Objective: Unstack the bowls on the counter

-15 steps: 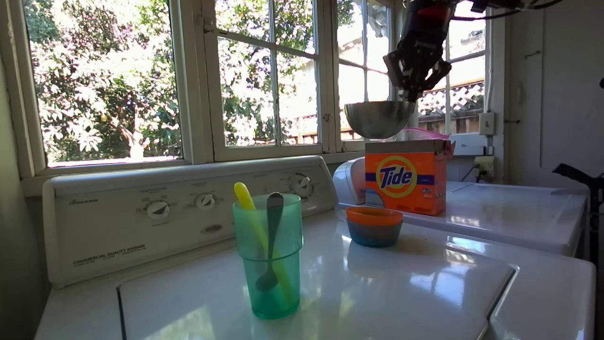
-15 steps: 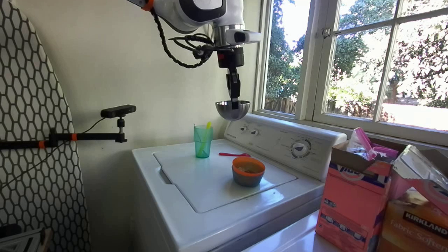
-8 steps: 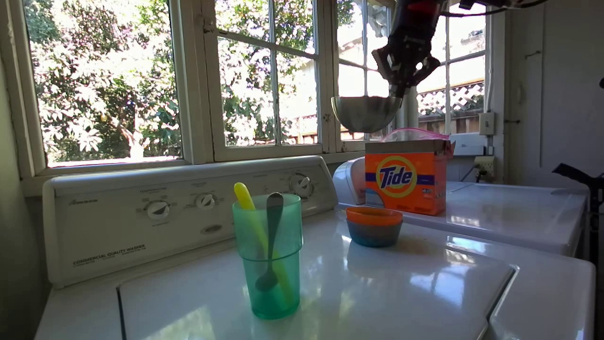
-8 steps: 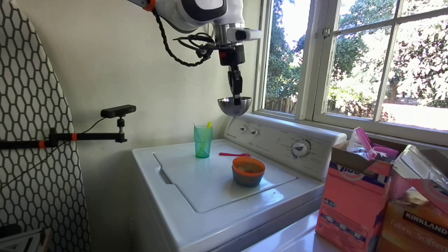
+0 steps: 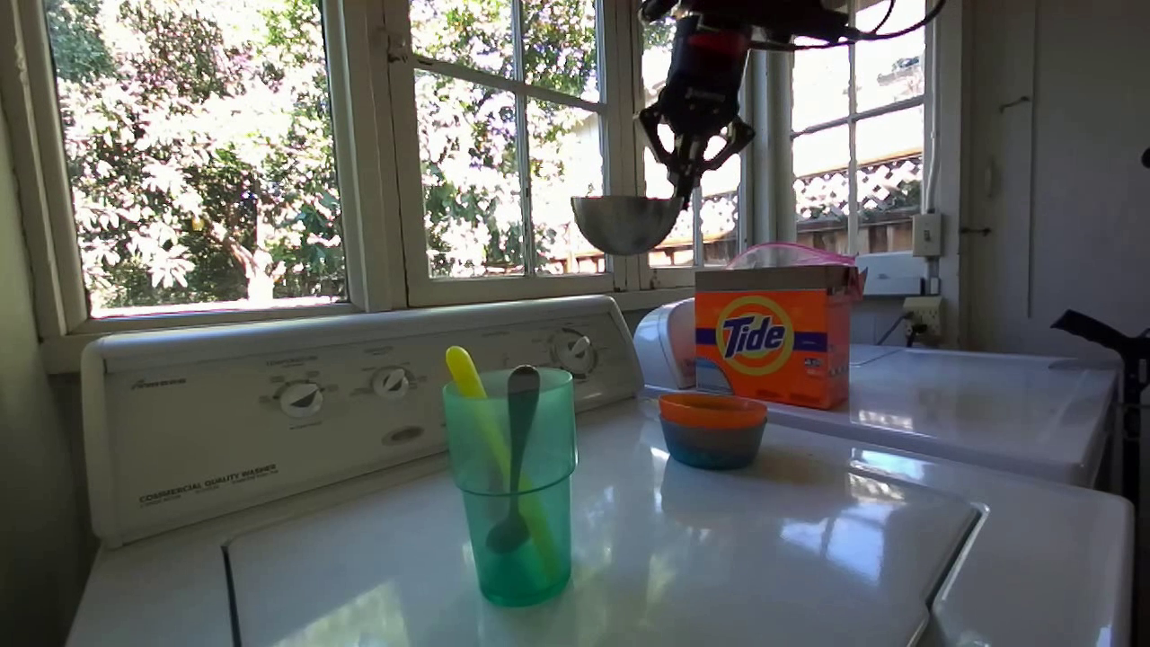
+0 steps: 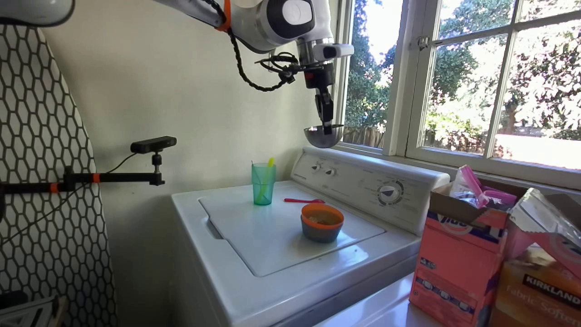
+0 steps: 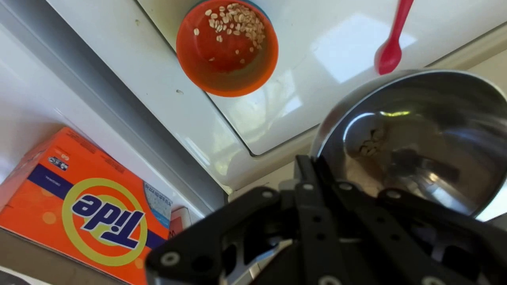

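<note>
Bowls [image 6: 322, 225] sit stacked on the table [image 6: 268, 236], well below your claw [image 7: 313, 160] and off to one side: the orange bowl [image 5: 712, 412] is tucked inside the blue-grey bowl [image 5: 714, 447], and you can't tell if another hides in there. Your claw is pinching the rim of a shiny metal bowl [image 5: 623, 225], so you'll likely need to put that down first, apart from the others. The orange bowl looks like plastic, so it should be light, a bit stiff and smooth enough to slip. Come down on its rim, one tip inside and one outside, up high where the orange pokes out. Grab too low and both bowls may rise together. Lift slowly and keep it flat, because the flakes [image 7: 241, 18] inside could spill all over the table.
</note>
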### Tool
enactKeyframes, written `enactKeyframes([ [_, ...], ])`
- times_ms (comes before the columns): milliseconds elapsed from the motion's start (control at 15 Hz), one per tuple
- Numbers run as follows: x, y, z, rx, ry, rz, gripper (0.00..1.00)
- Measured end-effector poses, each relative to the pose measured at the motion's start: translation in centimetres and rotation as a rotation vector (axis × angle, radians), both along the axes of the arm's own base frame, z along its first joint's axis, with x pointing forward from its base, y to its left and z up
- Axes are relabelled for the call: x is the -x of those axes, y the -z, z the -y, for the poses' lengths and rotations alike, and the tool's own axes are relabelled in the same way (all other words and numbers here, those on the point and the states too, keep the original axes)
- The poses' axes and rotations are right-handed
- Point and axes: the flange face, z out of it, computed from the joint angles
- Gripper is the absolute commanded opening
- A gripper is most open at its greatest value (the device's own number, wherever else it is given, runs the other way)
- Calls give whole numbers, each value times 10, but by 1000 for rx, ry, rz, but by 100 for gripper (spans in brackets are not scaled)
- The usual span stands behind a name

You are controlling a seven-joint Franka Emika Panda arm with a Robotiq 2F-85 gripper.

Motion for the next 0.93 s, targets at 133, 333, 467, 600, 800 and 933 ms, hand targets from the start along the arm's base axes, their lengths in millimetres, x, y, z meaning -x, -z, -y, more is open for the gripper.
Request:
enactKeyframes([
  [133, -19, 12, 3, 17, 36, -42, 1],
  [333, -43, 33, 2, 20, 69, -107, 3],
  [467, -56, 44, -2, -22, 70, -123, 3],
  [600, -62, 47, -4, -35, 70, -128, 1],
  [800, -64, 47, -4, -35, 70, -127, 1],
  [933, -65, 57, -4, -26, 69, -151, 1],
])
